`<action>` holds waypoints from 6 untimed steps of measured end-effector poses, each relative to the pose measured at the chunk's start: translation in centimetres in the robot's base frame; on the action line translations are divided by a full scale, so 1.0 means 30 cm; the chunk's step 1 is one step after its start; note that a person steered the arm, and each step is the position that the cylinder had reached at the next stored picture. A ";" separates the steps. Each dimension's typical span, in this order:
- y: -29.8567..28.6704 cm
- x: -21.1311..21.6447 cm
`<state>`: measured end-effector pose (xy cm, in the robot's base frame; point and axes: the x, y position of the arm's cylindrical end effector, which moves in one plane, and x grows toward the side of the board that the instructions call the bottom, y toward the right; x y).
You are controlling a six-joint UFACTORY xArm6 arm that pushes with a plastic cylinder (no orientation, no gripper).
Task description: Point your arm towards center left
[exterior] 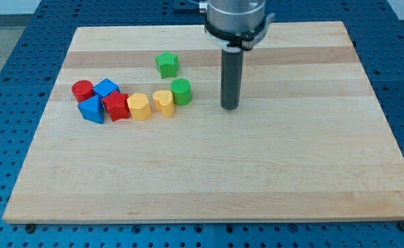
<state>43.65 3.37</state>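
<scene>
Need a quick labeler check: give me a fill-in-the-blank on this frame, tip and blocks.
1. My tip stands to the view's ___ of every block.
2. The block nearest my tip is the ___ cylinder.
3. The green star lies toward the view's ___ from the yellow heart.
4. The board carries ___ blocks.

Missing words: right; green; top; eight

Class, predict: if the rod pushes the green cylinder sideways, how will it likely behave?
The green cylinder stands squat on its flat end, so it probably slides rather than tips or rolls. It touches the yellow heart block, so that likely moves too. My tip sits at its right.
</scene>
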 end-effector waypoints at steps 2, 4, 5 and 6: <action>-0.166 0.194; -0.569 0.226; -0.799 0.226; -0.987 0.209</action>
